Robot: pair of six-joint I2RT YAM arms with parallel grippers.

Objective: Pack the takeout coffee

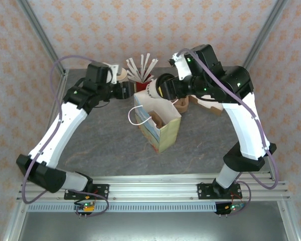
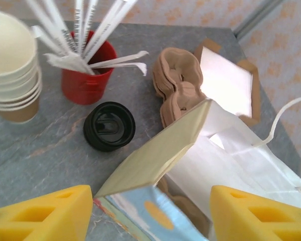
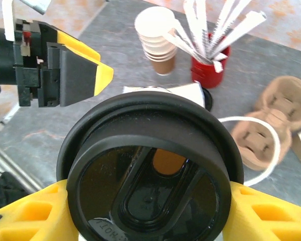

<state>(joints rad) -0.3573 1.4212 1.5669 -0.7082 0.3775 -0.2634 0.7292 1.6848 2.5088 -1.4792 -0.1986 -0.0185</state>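
The takeout coffee (image 3: 148,165), a cream cup under a round black lid, hangs tilted over the open top of the paper bag (image 1: 163,131). My right gripper (image 3: 148,211) is shut on it, a yellow finger pressing each side of the lid. From above, the cup (image 1: 151,89) sits at the bag's back rim. My left gripper (image 2: 150,216) is open. The bag's (image 2: 155,160) cream flap and blue printed corner lie between its fingers without touching them. A brown carrier lies inside the bag.
A stack of lidless cups (image 2: 12,75) and a red cup of wrapped stirrers (image 2: 85,75) stand behind the bag. A loose black lid (image 2: 109,126) lies next to them. Brown cup carriers (image 2: 178,85) and a tray of white napkins (image 2: 226,83) are to the right.
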